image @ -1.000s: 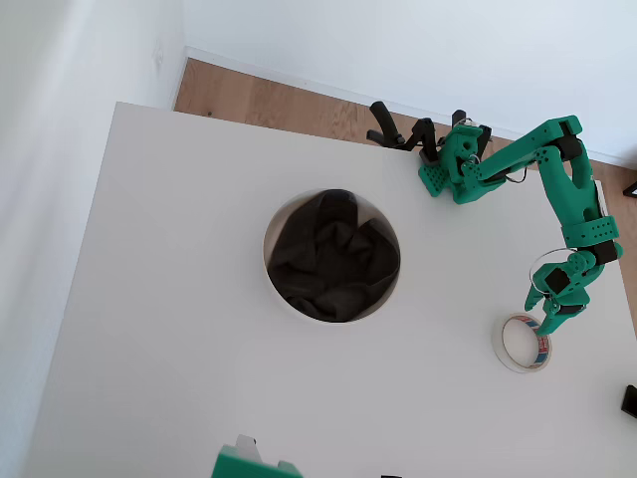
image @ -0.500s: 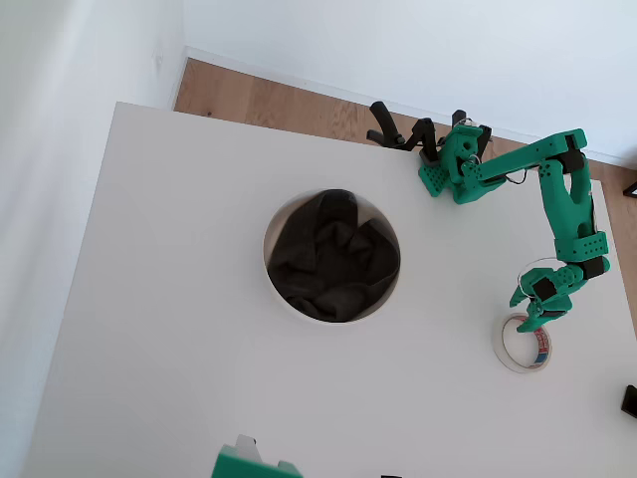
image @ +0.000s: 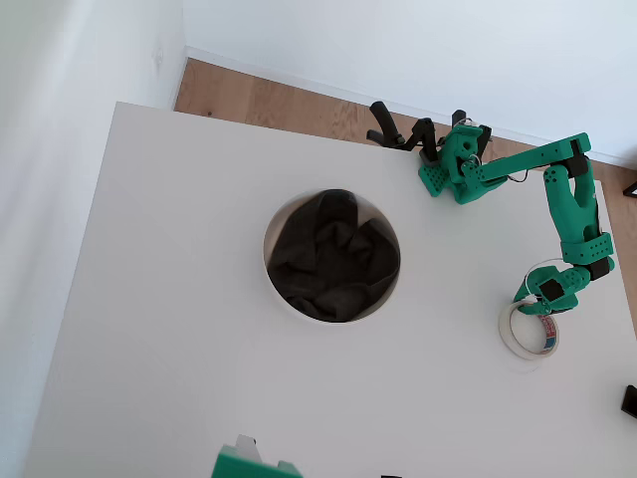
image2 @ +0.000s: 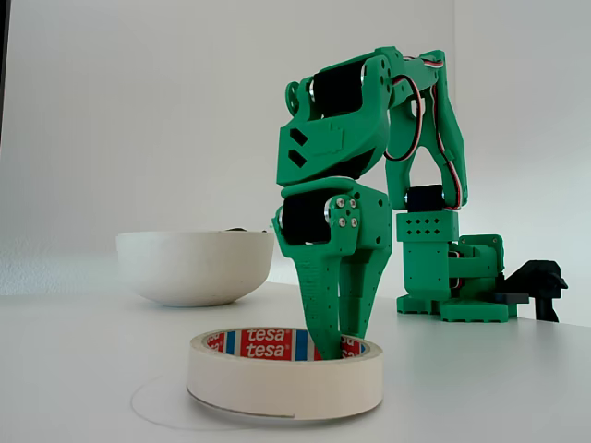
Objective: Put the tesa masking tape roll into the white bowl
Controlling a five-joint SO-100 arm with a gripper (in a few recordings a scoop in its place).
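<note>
Right now I'm at the grab step: my green two-finger gripper is poked down into the hole of the cream-white tesa masking tape roll, fingers nearly together, clamped on the roll's wall as far as I can tell. The roll lies flat on the white table, hole facing up, well apart from the big round white bowl. Next I'd lift.
</note>
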